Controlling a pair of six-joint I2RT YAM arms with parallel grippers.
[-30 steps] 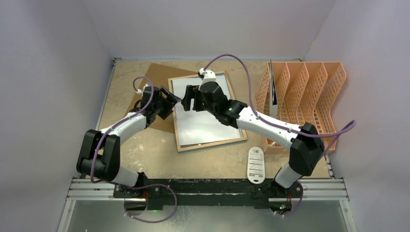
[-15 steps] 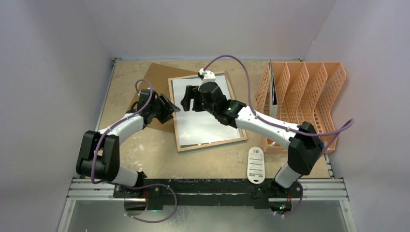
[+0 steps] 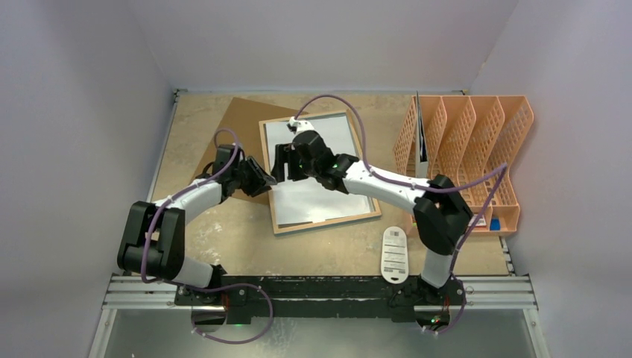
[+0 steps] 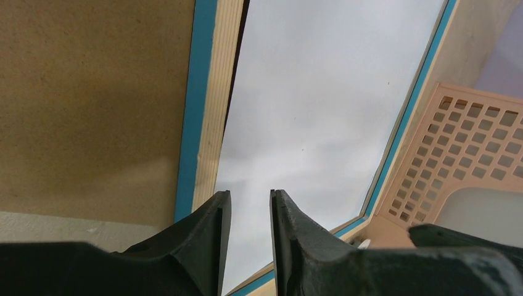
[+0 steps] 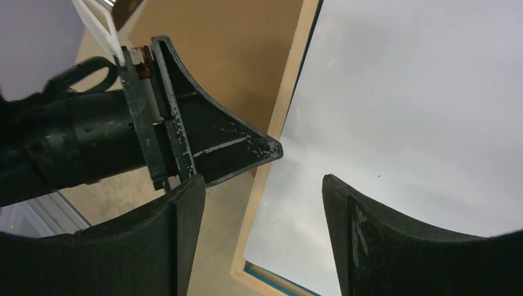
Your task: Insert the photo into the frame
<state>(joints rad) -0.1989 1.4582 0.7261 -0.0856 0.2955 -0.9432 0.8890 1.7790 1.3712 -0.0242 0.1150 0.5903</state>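
Pale wood faces upward: the frame [image 3: 328, 223] is laid back-up at the middle of the table [image 3: 223, 239], turned slightly askew. Bright blue is seen only along its outer and inner edges in the left wrist view. The photo [image 3: 320, 198] is lying inside the frame, plain white back uppermost, so no print can be seen. A brown backing board [image 3: 238, 123] is spread flat to the far left, with its right part tucked under the frame's left rail.

The left gripper [image 3: 264, 181] is placed low at the frame's left rail, roughly halfway along it, tips pointed right toward the photo's left edge. Its fingers are drawn near one another with a narrow slit left between them; the white sheet is seen through that slit and nothing is pinched.

The right gripper [image 3: 283, 162] is held just far of the left one, above the same rail. Its fingers are spread wide, one over the rail and board, the other over the white sheet; nothing is gripped. The sheet is not touched.

An orange lattice file organiser [image 3: 477, 142] is stood at the right, well apart from the grippers. A white remote control [image 3: 395, 253] is laid near the right arm's base.
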